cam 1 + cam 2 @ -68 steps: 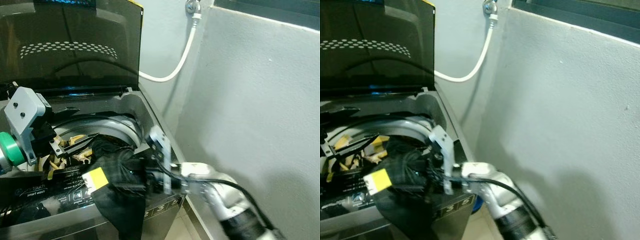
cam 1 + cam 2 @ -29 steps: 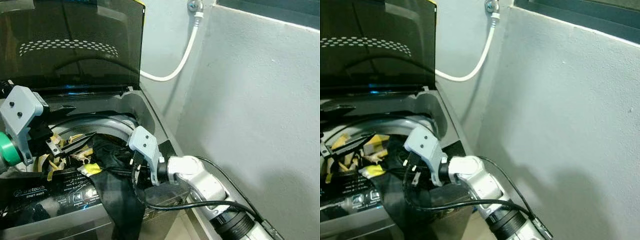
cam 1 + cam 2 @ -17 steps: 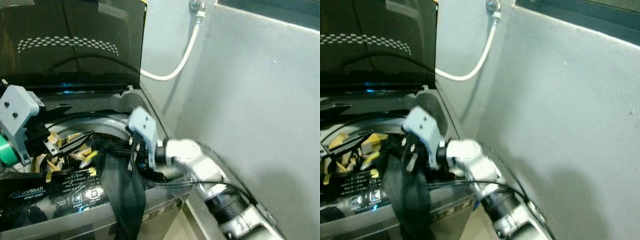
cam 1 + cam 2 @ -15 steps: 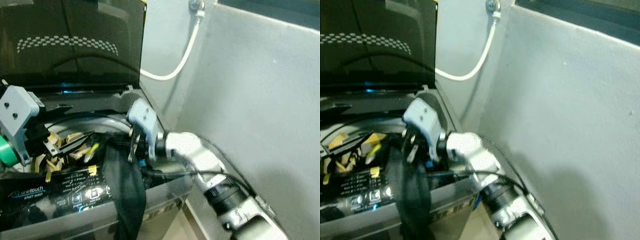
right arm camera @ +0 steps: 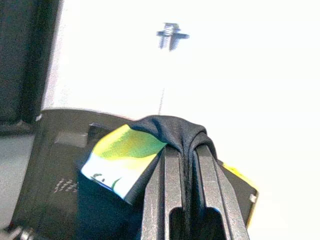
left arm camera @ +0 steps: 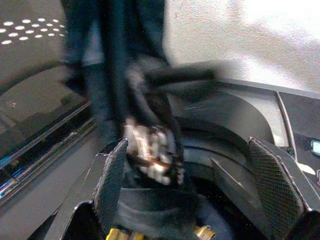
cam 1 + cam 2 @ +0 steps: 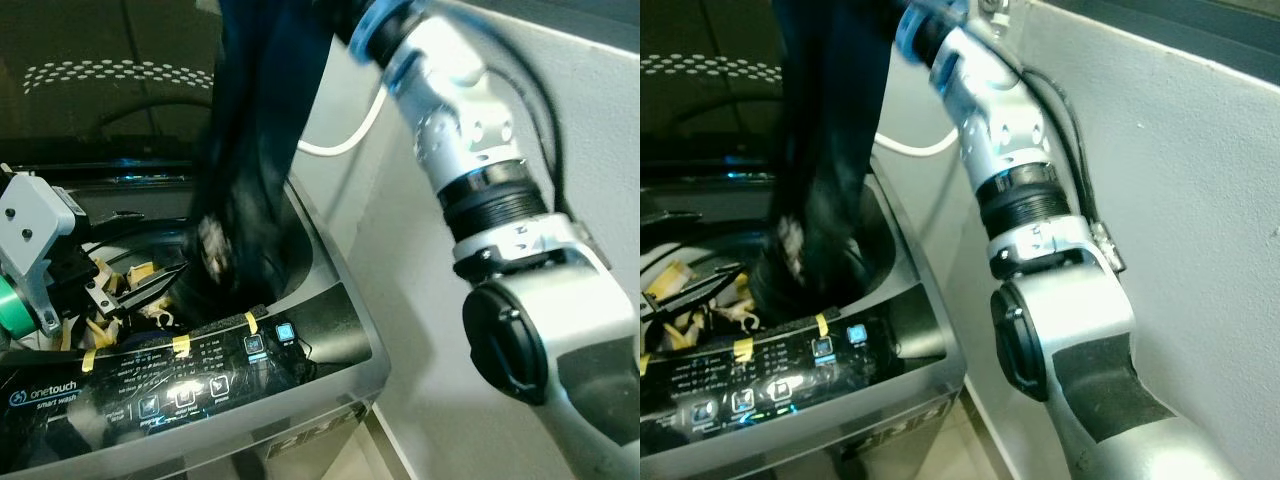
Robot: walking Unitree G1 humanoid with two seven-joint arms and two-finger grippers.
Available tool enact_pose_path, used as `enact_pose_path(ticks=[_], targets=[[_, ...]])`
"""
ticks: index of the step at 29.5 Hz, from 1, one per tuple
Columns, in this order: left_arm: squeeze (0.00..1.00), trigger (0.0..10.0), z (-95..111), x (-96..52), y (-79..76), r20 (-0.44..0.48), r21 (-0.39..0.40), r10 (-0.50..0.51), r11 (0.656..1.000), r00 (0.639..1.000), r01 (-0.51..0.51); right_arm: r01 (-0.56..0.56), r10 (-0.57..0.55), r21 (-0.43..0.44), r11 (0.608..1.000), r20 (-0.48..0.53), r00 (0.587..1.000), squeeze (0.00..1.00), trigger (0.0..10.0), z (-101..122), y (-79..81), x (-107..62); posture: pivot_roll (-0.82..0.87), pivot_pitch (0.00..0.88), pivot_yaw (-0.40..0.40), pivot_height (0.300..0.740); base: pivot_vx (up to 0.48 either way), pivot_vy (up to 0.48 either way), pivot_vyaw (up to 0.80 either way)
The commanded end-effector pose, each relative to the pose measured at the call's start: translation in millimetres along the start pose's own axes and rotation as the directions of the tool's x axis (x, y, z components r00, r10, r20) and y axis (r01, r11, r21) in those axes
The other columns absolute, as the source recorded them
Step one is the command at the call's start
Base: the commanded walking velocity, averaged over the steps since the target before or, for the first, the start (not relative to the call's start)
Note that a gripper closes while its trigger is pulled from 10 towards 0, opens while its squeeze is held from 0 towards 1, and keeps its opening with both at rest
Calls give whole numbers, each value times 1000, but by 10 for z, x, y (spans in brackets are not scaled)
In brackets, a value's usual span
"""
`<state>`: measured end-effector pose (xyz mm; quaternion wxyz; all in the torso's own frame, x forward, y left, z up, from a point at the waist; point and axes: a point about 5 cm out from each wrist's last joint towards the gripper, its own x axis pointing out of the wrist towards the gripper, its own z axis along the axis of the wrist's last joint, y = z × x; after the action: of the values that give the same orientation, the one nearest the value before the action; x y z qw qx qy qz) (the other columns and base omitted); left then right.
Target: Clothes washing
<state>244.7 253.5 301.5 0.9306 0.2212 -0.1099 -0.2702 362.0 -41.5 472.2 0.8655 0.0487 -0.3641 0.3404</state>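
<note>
Right gripper (image 5: 186, 150), seen along its own fingers in the right wrist view: both black fingers pressed together on a fold of dark garment (image 5: 172, 129), with a yellow-green tag (image 5: 120, 157) hanging just beside the pinch. Head views: the silver right arm (image 7: 470, 130) reaches up out of the top of the frame, and the dark garment (image 7: 250, 150) hangs down from it as a long, motion-blurred drape, its lower end bunched over the open drum (image 7: 150, 290) of the top-loading washing machine (image 7: 320, 350). Left gripper (image 7: 140, 290), head views: at the near-left rim of the drum, below the hanging cloth, its long fingers spread apart with nothing between them. Left wrist view: both mesh-faced fingertips (image 6: 112, 180) frame the drum opening, and the garment's blurred lower end dangles between and beyond them, showing a pale patch of small fastenings. Also catalogued: lit control panel (image 7: 170, 380) along the machine's front edge, yellow tape strips (image 7: 180, 343), raised tinted lid (image 7: 100, 80), white hose (image 7: 345, 140) on the wall behind.
</note>
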Motion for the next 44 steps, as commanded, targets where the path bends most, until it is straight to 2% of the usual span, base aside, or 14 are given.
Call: enact_pose_path(ticks=[1, 15, 17, 21, 22, 23, 29, 31, 38, 39, 41, 42, 43, 44], targets=[[0, 10000, 34, 20, -58, 13, 18, -26, 1000, 1000, 26, 16, -17, 47, 999, 12, 1000, 0, 0, -12, -43, -26, 96, 0, -109, 740, 0, 0, 0], [0, 10000, 43, 58, -51, 9, 15, -54, 998, 999, 54, -252, 273, 117, 961, -235, 933, 0, 0, -880, 353, -367, 90, 0, -88, 740, 0, 0, 0], [0, 10000, 8, 67, -87, -42, -19, -131, 991, 990, 130, -340, 362, 133, 931, -450, 817, 0, 118, -1357, 419, -705, 88, 0, -66, 740, 0, 0, 0], [0, 10000, -6, 68, -103, -63, -32, -161, 987, 985, 159, -364, 386, 148, 919, -517, 764, 0, 118, -1502, 435, -835, 88, 0, -66, 740, 0, 0, 0], [0, 10000, -50, 39, -164, -121, -72, -234, 971, 965, 227, -364, 396, 177, 914, -575, 716, 0, 2824, -1616, 430, -948, 85, 0, -62, 740, 0, 0, 0], [0, 10000, -85, 6, -216, -162, -109, -288, 956, 944, 273, -365, 403, 191, 911, -600, 691, 0, 3529, -1655, 419, -994, 85, 0, -64, 740, 0, 0, 0], [0, 10000, -166, -90, -272, -258, -190, -324, 941, 910, 280, -409, 452, 227, 884, -641, 621, 0, 5608, -1681, 403, -1061, 82, 0, -67, 740, 0, 0, 0], [0, 10000, -189, -119, -266, -289, -195, -317, 943, 903, 269, -419, 481, 258, 871, -625, 614, 0, 9961, -1682, 440, -1068, 83, 0, -67, 740, 0, 0, 0], [0, 10000, -199, -144, -241, -319, -179, -294, 952, 901, 247, -446, 553, 329, 832, -542, 633, 0, 10000, -1646, 603, -1022, 91, 0, -74, 740, 0, 0, 0], [0, 10000, -197, -149, -238, -324, -178, -293, 953, 899, 247, -451, 562, 337, 827, -522, 641, 141, 10000, -1633, 639, -1005, 93, 0, -77, 740, 0, 0, 0], [0, 10000, -195, -152, -237, -328, -178, -294, 953, 898, 247, -453, 567, 341, 823, -510, 647, 141, 10000, -1623, 662, -995, 93, 0, -77, 740, 0, 0, 0], [0, 10000, -190, -156, -240, -332, -180, -295, 952, 896, 247, -443, 558, 340, 830, -468, 685, 1000, 10000, -1572, 700, -930, 96, 0, -78, 740, 0, 0, 0], [0, 10000, -185, -159, -244, -335, -183, -295, 952, 895, 245, -404, 520, 345, 847, -382, 764, 1000, 10000, -1460, 727, -807, 97, 0, -78, 740, 0, 0, 0], [0, 10000, -185, -159, -244, -335, -183, -295, 952, 895, 245, -404, 520, 345, 847, -382, 764, 1000, 10000, -1460, 727, -807, 97, 0, -78, 740, 0, 0, 0]])
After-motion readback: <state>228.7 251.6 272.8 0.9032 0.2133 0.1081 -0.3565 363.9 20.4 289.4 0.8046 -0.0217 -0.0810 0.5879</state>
